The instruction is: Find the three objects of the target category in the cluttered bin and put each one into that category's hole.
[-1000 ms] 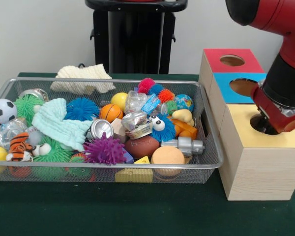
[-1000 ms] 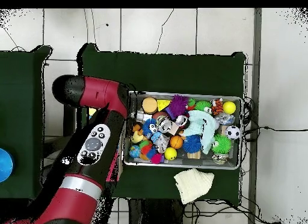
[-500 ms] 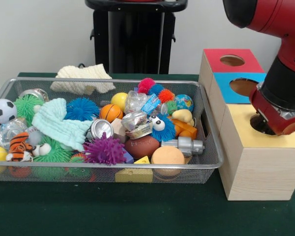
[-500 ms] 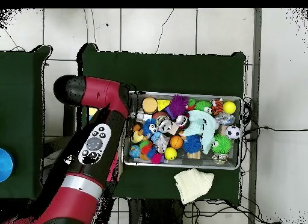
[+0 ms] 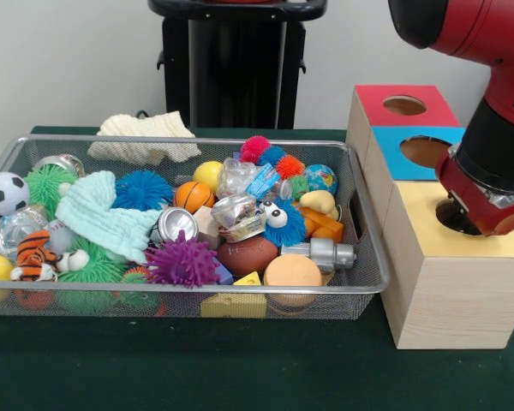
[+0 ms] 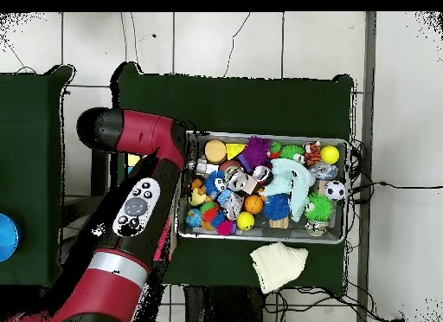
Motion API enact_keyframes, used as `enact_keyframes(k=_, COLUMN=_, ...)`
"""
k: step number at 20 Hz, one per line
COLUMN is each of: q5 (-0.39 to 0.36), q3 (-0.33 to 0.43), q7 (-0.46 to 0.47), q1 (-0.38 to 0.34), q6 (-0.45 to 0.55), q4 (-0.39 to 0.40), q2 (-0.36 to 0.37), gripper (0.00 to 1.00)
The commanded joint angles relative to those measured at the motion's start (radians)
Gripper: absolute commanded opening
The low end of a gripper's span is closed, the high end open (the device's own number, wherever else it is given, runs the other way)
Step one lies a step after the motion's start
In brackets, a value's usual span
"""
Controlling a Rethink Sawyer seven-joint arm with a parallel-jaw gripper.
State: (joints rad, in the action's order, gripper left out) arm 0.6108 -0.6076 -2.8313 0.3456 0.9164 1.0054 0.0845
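Note:
A wire mesh bin [image 5: 360, 282] holds several toys: a soccer ball [image 5: 3, 193], a small basketball [image 5: 193, 195], a brown football [image 5: 247, 255], an orange ball [image 5: 292, 271], a purple spiky ball [image 5: 182, 261], a metal can [image 5: 173, 225] and a pale green cloth [image 5: 103, 218]. To the bin's right stand boxes with a red top [image 5: 404, 105], a blue top [image 5: 420, 147] and a yellow top [image 5: 428, 214], each with a round hole. My gripper [image 5: 463, 218] sits at the yellow box's hole, its tip hidden by the wrist. In the overhead view the arm [image 6: 138, 206] covers the boxes.
A white knitted cloth [image 5: 143, 135] lies on the green table behind the bin, seen from above as the white cloth [image 6: 279, 265]. The bin [image 6: 260, 135] also holds a tiger toy [image 5: 34, 254] and a globe ball [image 5: 322, 178].
The wrist has shifted slightly left over the yellow box's hole. The toys in the bin have not moved.

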Motion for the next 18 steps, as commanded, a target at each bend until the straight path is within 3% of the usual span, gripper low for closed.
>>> enact_keyframes(k=1, q5=0.039, q3=0.104, q7=-0.227, q1=-0.021, q6=-0.001, q4=0.056, q2=0.022, gripper=0.00)
enact_keyframes(k=14, q5=0.022, q3=0.062, q7=-0.245, q1=-0.020, q6=0.111, q4=0.017, q2=0.077, gripper=0.00)
enact_keyframes(k=18, q5=0.025, q3=0.074, q7=-0.243, q1=-0.023, q6=0.074, q4=0.024, q2=0.063, gripper=0.00)
